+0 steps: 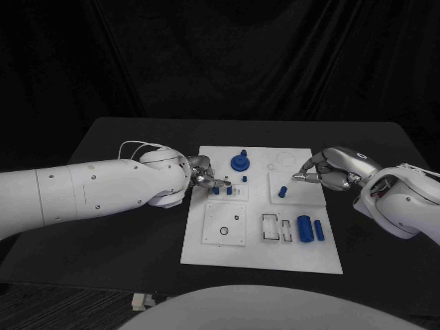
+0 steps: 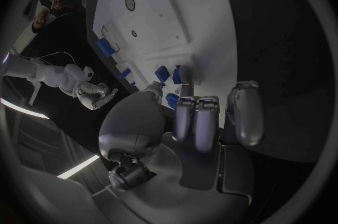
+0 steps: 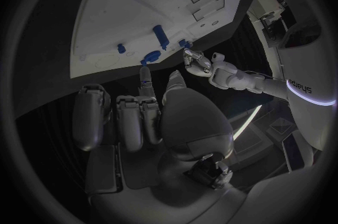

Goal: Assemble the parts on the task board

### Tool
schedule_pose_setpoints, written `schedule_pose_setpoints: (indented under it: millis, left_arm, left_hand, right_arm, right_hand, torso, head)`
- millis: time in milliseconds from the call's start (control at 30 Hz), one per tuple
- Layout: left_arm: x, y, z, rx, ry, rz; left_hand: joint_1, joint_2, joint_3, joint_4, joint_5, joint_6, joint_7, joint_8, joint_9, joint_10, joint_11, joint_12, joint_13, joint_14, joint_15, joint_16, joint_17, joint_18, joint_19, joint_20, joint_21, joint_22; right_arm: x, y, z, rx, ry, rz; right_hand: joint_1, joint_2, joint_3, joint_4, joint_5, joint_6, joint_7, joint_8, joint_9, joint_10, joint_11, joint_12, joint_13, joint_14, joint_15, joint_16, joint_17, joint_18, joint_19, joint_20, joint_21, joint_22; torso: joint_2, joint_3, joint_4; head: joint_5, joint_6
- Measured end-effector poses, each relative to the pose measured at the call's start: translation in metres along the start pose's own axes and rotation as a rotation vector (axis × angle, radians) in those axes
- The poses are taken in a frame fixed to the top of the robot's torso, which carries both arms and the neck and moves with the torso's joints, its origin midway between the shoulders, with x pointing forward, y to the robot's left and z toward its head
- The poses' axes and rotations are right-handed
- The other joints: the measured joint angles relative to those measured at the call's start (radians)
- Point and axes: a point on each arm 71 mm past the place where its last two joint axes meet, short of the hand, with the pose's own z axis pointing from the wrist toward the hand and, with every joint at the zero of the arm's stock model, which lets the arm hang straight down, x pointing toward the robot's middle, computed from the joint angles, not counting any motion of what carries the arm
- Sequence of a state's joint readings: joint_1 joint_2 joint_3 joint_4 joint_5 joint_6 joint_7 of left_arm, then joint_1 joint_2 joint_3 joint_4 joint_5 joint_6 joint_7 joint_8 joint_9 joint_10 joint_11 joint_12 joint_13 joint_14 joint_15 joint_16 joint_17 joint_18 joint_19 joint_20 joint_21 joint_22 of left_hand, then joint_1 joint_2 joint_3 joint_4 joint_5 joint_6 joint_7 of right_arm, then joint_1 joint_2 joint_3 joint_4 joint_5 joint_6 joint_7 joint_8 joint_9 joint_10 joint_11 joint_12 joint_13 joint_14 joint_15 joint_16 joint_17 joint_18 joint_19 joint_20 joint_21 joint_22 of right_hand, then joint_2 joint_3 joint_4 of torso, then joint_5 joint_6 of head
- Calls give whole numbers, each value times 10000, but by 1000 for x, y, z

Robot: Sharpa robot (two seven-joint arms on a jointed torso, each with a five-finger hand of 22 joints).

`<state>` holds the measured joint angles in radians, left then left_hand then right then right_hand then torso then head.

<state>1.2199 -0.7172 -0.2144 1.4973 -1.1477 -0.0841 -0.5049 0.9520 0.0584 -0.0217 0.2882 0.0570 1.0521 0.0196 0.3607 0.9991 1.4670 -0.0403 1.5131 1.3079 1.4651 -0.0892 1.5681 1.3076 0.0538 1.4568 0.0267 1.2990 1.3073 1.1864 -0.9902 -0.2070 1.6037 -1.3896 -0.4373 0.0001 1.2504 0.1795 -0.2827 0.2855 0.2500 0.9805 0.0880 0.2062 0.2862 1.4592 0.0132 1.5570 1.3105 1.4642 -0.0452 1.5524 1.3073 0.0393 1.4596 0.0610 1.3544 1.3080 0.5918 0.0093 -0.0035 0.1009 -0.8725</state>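
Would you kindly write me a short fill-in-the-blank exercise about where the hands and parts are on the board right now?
1. The task board is ____ in colour.
2. The round blue gear stands nearer the ____ hand.
3. The two blue cylinders lie on the board's ____ side, below the right hand.
4. Both hands hover over the board's ____ half, away from the robot.

Missing words: white; left; right; far
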Motion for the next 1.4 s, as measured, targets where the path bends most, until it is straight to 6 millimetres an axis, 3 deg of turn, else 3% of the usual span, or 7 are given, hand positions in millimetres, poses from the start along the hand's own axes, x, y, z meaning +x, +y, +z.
schedule_pose_setpoints:
  millis: [733,833,967,1100,1400]
  left_arm:
    - [1,0,0,49,89,-199]
    - [1,2,-2,42,42,-239]
    - [0,6,-7,48,-86,-253]
    - [-11,5,-12,114,-362,-129]
    - [-42,-6,-23,338,-1065,172]
  left_hand:
    - [204,118,-418,24,0,-79,-79,613,528,9,-64,0,0,0,0,0,-1,0,36,-36,42,0]
    - [310,224,-749,27,0,-392,-91,1102,1115,-22,-95,0,0,0,0,0,-1,-1,36,-36,42,0]
    - [338,197,-1138,29,0,-644,-143,1706,1810,-10,-107,165,0,0,-76,0,-2,-1,78,-77,153,0]
    - [338,197,-1385,35,-40,-733,-161,1970,2120,15,-133,204,0,-1,-75,0,-2,0,77,-76,197,0]
    - [337,197,-1533,43,-40,-803,-160,2010,2249,-21,-168,204,0,-1,-75,0,-2,-1,109,-109,196,0]
  right_arm:
    - [0,-1,0,36,1,-9]
    - [-1,-3,-2,64,-4,-10]
    - [-1,-5,-4,118,-21,-16]
    - [-2,-5,-5,122,-31,-7]
    - [-2,-4,-5,100,-53,2]
  right_hand:
    - [9,9,-29,29,0,0,0,0,0,-16,16,39,0,-1,3,0,0,0,0,0,0,-2]
    - [8,8,-29,29,0,0,0,0,0,-16,16,1,0,0,4,0,0,0,0,0,-41,-3]
    - [8,8,-28,29,0,0,0,0,0,-16,16,-3,0,6,11,0,0,0,0,0,-49,-3]
    - [7,7,-28,29,0,0,0,0,0,-16,16,-2,0,6,12,0,0,0,0,0,-49,-4]
    - [6,6,-28,28,0,0,0,0,0,-16,16,0,0,-6,27,0,0,1,0,0,-49,-5]
  torso:
    - [0,0,0]
    - [0,0,-1]
    - [-1,0,-1]
    - [-2,0,-2]
    - [-5,-2,-4]
  head:
    - [-6,0]
    - [-24,0]
    - [-43,0]
    - [-45,0]
    - [-31,0]
